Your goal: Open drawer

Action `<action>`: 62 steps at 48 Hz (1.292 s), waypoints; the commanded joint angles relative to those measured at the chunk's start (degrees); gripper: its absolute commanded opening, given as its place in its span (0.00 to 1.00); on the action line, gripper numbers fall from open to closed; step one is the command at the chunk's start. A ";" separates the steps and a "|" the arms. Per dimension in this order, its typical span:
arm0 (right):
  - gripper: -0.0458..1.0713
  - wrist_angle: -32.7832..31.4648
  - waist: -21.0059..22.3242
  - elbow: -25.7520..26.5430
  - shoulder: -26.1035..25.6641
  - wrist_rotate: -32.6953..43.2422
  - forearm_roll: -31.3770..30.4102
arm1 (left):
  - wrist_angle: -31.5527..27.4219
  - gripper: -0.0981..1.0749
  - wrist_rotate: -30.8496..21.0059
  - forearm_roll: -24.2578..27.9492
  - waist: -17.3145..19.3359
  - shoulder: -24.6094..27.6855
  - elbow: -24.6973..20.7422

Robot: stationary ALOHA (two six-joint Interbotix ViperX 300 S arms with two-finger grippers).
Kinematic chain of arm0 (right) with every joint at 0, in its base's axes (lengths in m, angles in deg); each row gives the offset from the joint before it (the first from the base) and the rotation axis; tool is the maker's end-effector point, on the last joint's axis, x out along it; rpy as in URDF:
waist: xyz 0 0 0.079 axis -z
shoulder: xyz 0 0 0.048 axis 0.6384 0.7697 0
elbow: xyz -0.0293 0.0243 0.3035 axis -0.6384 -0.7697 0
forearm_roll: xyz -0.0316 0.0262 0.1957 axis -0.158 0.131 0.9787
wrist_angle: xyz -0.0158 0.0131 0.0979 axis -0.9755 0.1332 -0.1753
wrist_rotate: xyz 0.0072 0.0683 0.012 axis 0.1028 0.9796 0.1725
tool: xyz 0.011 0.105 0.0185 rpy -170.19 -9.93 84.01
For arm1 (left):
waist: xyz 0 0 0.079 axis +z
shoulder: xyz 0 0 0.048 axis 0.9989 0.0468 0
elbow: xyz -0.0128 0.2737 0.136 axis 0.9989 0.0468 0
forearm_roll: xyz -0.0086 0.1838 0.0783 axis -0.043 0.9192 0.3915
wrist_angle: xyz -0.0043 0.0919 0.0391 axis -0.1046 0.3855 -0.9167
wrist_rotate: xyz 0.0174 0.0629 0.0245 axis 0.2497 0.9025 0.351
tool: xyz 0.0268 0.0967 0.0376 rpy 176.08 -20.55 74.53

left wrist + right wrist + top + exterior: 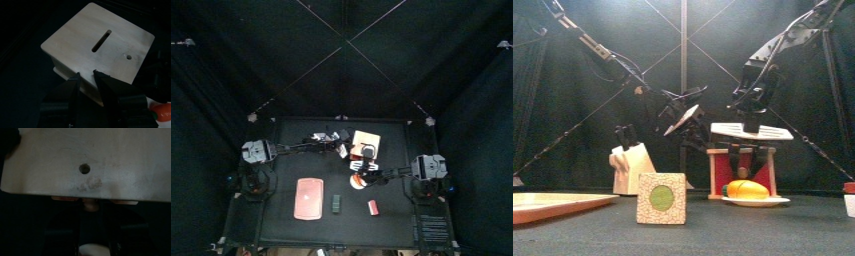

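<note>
The drawer (368, 138) is a light tan boxy cabinet at the table's back middle. In the front view its pale top (751, 131) sits over a red-sided body. My right gripper (751, 152) hangs down over its front, and in the right wrist view the jaws (89, 210) stand apart below the tan panel (100, 158) with its small hole, a round wooden knob between them. My left gripper (87, 74) rests at the edge of the cabinet's slotted top (100, 40), jaws narrowly apart. I cannot see a firm grip by either gripper.
A long pink-red slab (309, 197) lies front left, a small red block (373, 207) front right, a dark piece (337, 203) between them. The front view shows a knife block (631, 168), a patterned box (661, 198) and a yellow fruit (748, 188) on a plate.
</note>
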State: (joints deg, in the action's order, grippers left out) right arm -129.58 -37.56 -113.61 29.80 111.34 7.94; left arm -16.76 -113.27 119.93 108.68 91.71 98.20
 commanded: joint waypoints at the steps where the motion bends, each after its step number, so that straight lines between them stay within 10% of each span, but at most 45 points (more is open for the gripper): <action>1: 0.50 -0.18 0.00 0.62 -1.14 -0.09 0.18 | -0.26 0.69 0.18 0.26 0.00 -0.53 -0.53; 62: 0.49 -0.18 -14.41 3.69 -0.97 0.53 5.63 | -0.44 0.69 0.09 0.44 0.18 -0.79 -0.53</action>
State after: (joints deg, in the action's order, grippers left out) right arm -129.67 -51.09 -111.24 29.98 111.78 13.13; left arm -16.84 -113.27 120.20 108.68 91.71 98.20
